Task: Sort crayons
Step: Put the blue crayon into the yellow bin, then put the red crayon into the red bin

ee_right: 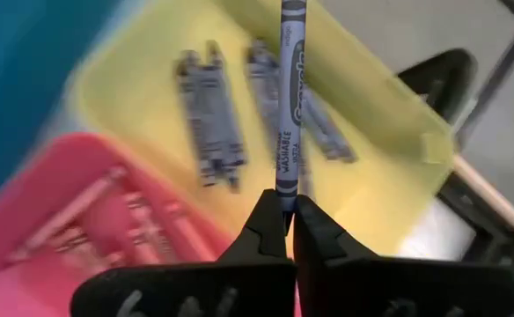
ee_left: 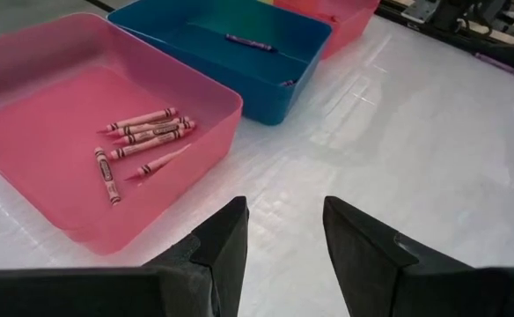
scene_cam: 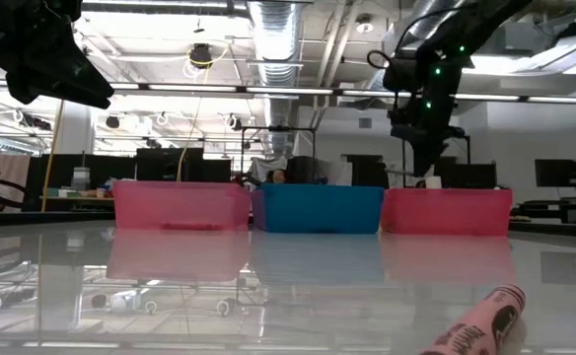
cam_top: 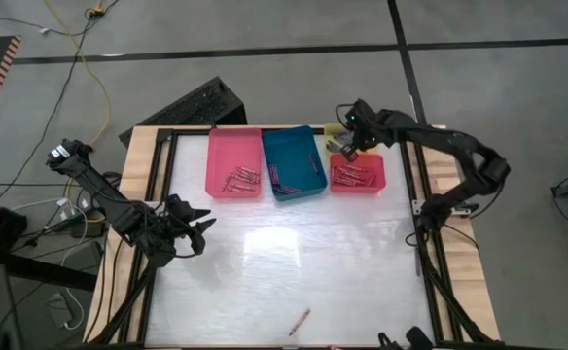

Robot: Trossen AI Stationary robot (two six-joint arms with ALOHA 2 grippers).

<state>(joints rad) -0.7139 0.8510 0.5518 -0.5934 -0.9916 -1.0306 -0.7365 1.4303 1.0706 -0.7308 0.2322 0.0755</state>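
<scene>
At mid-left of the high view, the left gripper (cam_top: pixel 204 226) waits with fingers parted and empty. Pink tray (cam_top: pixel 233 161), teal tray (cam_top: pixel 294 161) and red tray (cam_top: pixel 357 174) hold sorted crayons (ee_left: pixel 143 134). Upper right, the right gripper (ee_right: pixel 289 214) pinches a grey crayon (ee_right: pixel 290 106) over the yellow tray (ee_right: pixel 389 167), probably to drop it among like colours. One pink crayon (cam_top: pixel 299 321) lies bottom centre, unsorted.

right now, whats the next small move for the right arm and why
Probably lower a little and open over the yellow tray. The right gripper is shut on a grey crayon standing upright above that tray, where other grey crayons already lie. The left gripper hangs open and empty near the pink tray.
</scene>
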